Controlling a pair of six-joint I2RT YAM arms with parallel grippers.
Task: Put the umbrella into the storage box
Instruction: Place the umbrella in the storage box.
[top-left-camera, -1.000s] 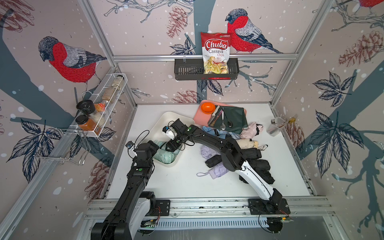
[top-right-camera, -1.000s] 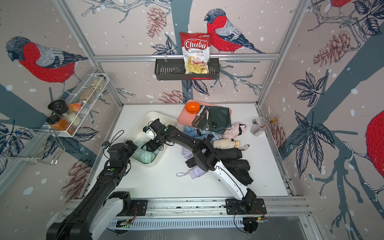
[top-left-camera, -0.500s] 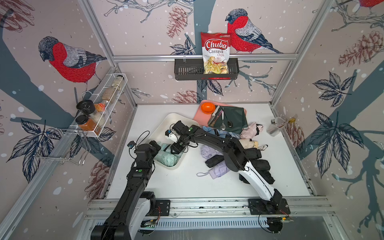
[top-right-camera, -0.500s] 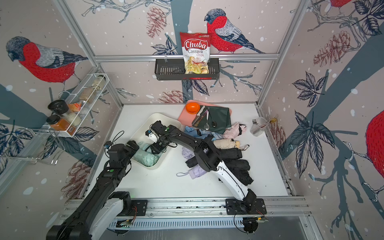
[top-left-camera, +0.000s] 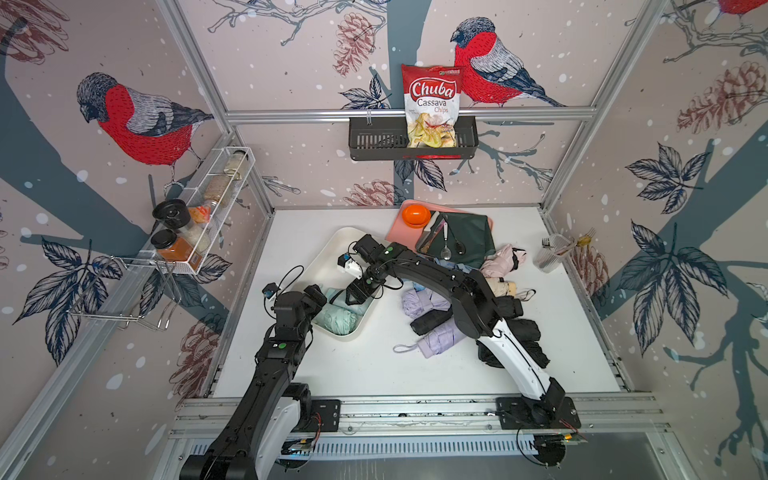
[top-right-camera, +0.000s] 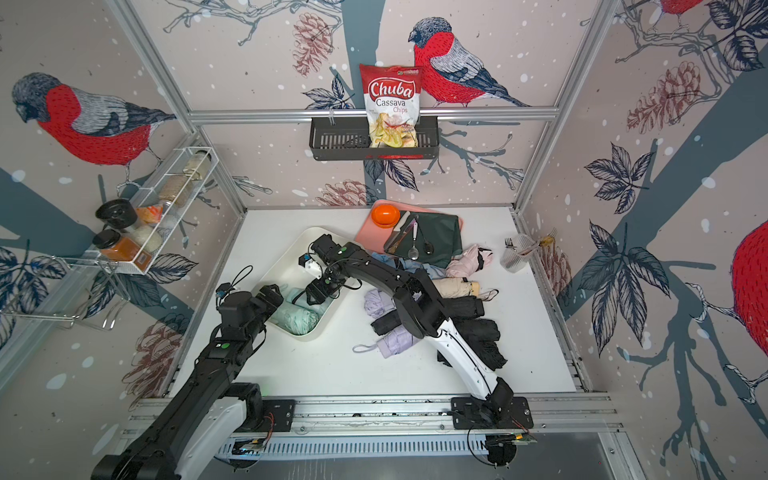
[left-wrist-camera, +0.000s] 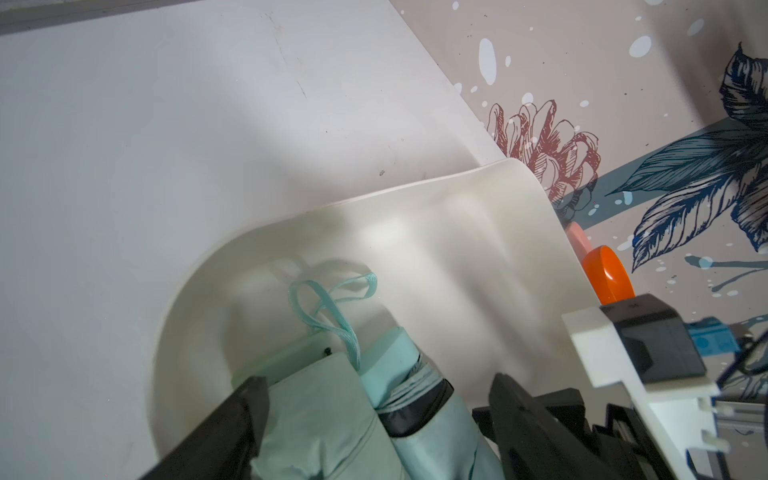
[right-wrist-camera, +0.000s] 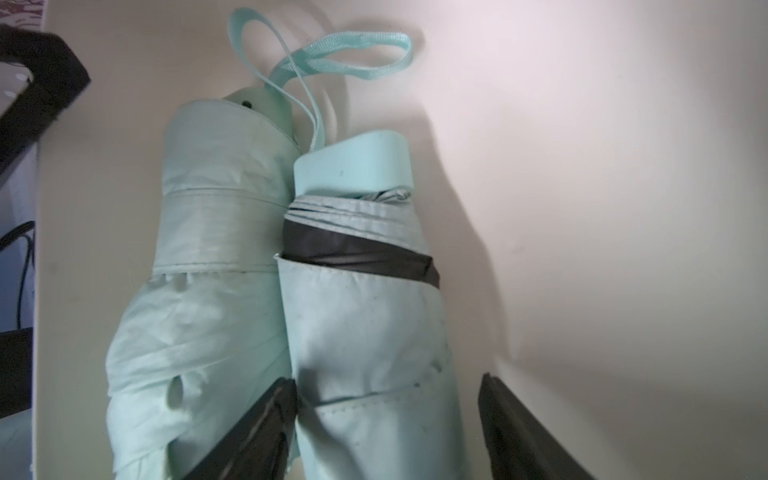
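I'm getting clean top views: bright, even overhead light, white table (top-left-camera: 374, 374) near clipping, no hard glare. Soft shadows under the arms (top-left-camera: 270, 374) and below the wall basket (top-left-camera: 374, 143) at 12 o'clock. Frame rails (top-left-camera: 200, 70) bow at 10 and 2 o'clock; corners at 5 and 7 go dim. Left wrist view is mostly sharp (fine detail clear), left gripper fingers (left-wrist-camera: 232, 432) out of focus. Right wrist: storage box (right-wrist-camera: 623, 208) floor washed out pinkish-white, umbrella (right-wrist-camera: 365, 332) fabric sharp and casting a soft shadow on it, right gripper fingers (right-wrist-camera: 523, 436) blurred.
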